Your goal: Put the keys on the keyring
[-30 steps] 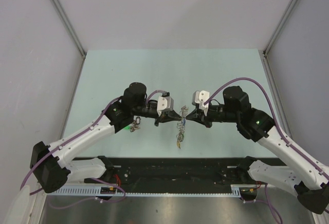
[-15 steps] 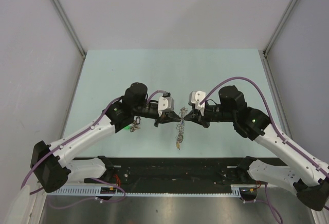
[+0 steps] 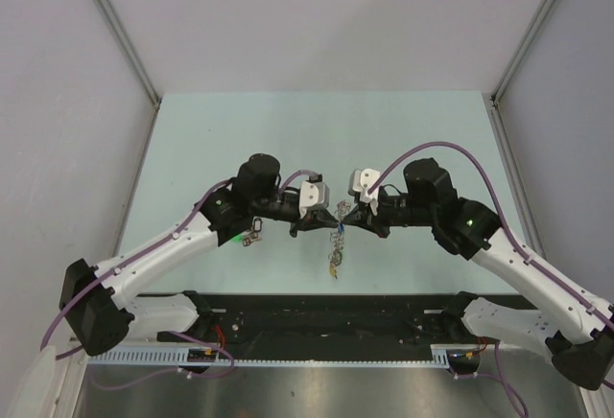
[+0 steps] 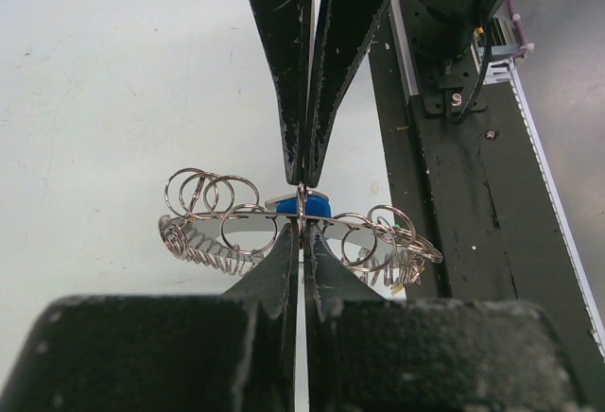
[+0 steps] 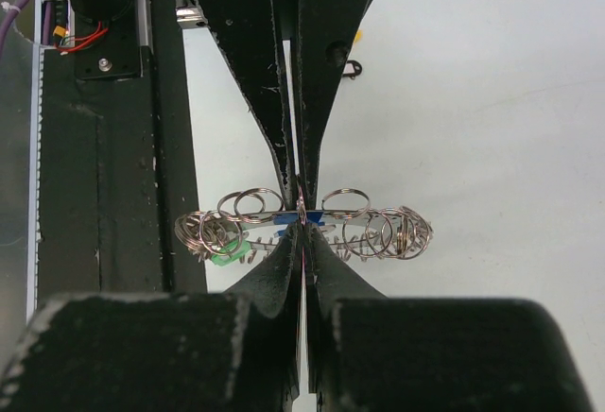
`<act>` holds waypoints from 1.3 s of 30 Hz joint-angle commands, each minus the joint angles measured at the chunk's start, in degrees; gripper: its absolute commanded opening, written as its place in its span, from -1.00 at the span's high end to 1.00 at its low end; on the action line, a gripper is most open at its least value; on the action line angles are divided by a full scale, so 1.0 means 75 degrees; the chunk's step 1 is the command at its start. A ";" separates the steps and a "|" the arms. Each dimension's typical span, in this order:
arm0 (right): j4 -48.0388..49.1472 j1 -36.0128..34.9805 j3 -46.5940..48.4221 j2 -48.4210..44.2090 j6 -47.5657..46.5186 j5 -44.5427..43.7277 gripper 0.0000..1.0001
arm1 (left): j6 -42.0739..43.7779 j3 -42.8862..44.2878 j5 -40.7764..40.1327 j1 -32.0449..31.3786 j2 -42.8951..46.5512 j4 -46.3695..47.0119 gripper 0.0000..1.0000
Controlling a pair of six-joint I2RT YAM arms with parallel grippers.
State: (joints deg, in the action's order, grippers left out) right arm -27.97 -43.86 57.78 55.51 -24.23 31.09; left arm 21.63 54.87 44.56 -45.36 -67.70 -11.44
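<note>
Clamping keyring (image 3: pixel 336 241): left pincer (image 4: pixel 302 226), right pincer (image 5: pixel 302 231).

The ring-fringed silver keyring (image 3: pixel 336 238) is held edge-on; loose keys (image 3: pixel 252 236) lie to its left

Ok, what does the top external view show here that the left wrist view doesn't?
Top external only: the whole left arm and right arm, plus a small loose cluster of keys on the table beside the left arm. Left wrist only: the keyring resolved into separate small wire rings, with a blue tag at the pinch. Both: the left gripper and right gripper meet tip to tip, shut on the keyring.
</note>
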 commanded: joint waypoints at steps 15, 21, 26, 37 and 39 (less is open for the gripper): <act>-0.0045 -0.0200 0.0827 0.0205 -0.0215 -0.0442 1.00 | 0.0596 0.0582 -0.0269 -0.0291 -0.0079 -0.0396 0.99; -0.0162 -0.0153 0.0839 0.0216 -0.0203 -0.0407 1.00 | 0.0714 0.0559 -0.0362 -0.0291 -0.0008 -0.0455 1.00; -0.0174 -0.0164 0.0839 0.0252 -0.0215 -0.0454 1.00 | 0.0773 0.0547 -0.0386 -0.0291 0.0003 -0.0490 1.00; -0.0092 0.0128 0.0617 -0.0287 0.0148 -0.0443 0.44 | 0.0047 -0.0109 -0.0269 -0.0209 0.0472 0.0997 1.00; 0.0014 0.0338 0.0500 -0.0509 0.0242 -0.0291 0.40 | -0.0083 -0.0249 -0.0222 -0.0198 0.0496 0.1289 1.00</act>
State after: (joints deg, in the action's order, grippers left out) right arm -31.16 -43.53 60.88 55.11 -24.14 27.66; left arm 23.73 54.08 40.84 -46.76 -66.24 -10.46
